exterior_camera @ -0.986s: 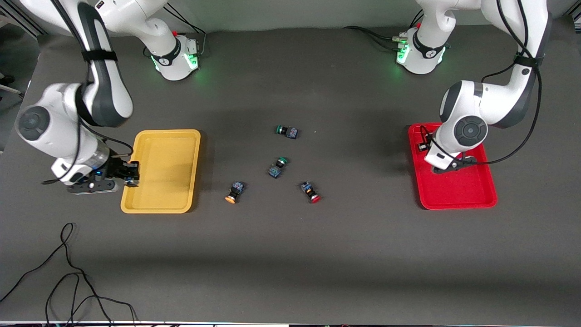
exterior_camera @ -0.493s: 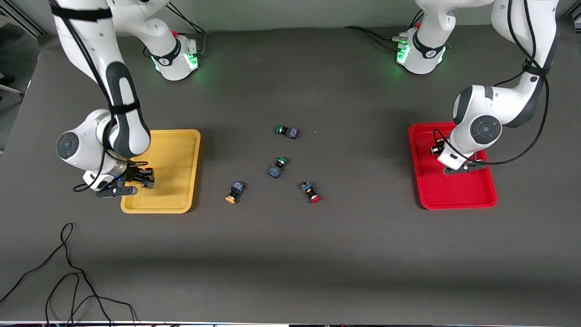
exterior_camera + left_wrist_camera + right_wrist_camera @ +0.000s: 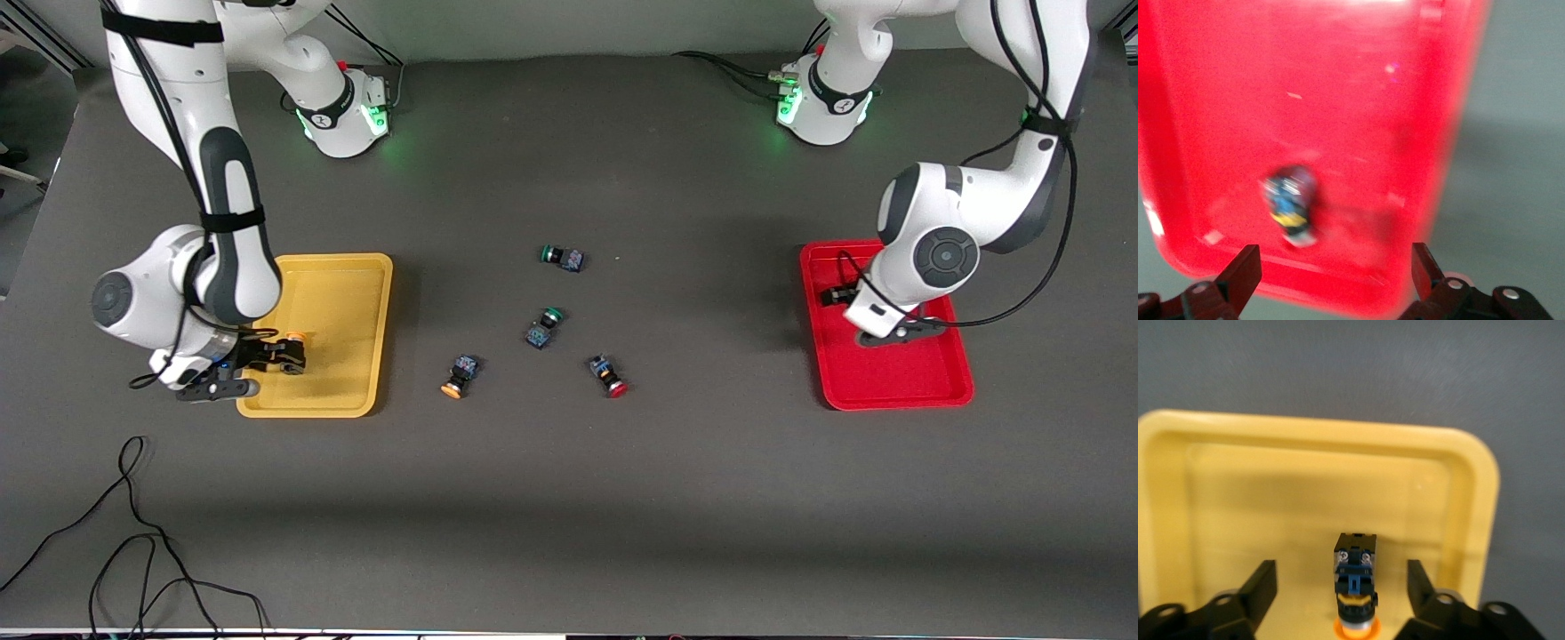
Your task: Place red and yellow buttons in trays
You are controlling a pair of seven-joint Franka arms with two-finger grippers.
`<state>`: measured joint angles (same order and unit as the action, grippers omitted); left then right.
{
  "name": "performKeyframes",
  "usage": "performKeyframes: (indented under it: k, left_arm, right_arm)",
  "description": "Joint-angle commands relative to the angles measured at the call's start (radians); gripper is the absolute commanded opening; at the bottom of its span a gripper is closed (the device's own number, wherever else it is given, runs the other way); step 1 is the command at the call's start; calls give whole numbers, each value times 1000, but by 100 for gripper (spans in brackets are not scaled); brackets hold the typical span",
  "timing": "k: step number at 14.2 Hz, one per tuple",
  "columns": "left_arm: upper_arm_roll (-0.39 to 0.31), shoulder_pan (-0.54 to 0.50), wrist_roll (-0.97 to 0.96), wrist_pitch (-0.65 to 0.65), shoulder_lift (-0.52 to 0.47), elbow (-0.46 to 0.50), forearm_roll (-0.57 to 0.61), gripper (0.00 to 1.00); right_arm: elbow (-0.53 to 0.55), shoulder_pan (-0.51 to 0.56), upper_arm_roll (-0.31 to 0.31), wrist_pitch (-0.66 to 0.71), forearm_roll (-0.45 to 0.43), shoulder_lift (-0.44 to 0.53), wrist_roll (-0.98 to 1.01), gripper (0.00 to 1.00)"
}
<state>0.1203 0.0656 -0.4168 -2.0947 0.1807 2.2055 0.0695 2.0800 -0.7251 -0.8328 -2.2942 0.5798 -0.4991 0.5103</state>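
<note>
The yellow tray (image 3: 342,302) holds a yellow button (image 3: 294,340) lying on its side. My right gripper (image 3: 281,354) hangs low over it, open. In the right wrist view the button (image 3: 1355,583) lies on the yellow tray (image 3: 1305,430) between the spread fingers (image 3: 1261,587), untouched. My left gripper (image 3: 840,294) is open over the red tray (image 3: 889,373). In the left wrist view a button (image 3: 1291,203), blurred, lies on the red tray (image 3: 1311,80) ahead of my left gripper (image 3: 1335,273). On the table lie a yellow button (image 3: 459,377) and a red button (image 3: 607,375).
Two green-capped switches lie mid-table, one (image 3: 560,257) farther from the front camera than the other (image 3: 544,325). A black cable (image 3: 133,533) trails on the table near the front edge at the right arm's end.
My right gripper moved in over the yellow tray and opened; the yellow button it carried now lies in the tray. My left arm shifted slightly over the red tray.
</note>
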Motion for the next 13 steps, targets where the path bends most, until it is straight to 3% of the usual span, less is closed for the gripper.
performKeyframes:
  k: [1,4,7,10,13]
  left_arm:
    - [12,103,-129,195,100,-266,-91,100]
    - [25,236,-426,294,283,-565,-103,100]
    - [25,338,-679,251,466,-769,-166,100]
    - [25,388,-822,68,559,-830,-180,99]
    - [25,425,-905,-88,623,-833,-180,99]
  right_arm:
    - [-139,-133,-136,219,-151,56,-195,100]
    - [-296,-221,-229,439,-186,68,-298,100]
    - [-316,-319,-227,440,-183,65,-487,100]
    - [-357,-405,-220,412,-170,42,-657,100]
    - [-403,-409,-137,381,-105,16,-725,100]
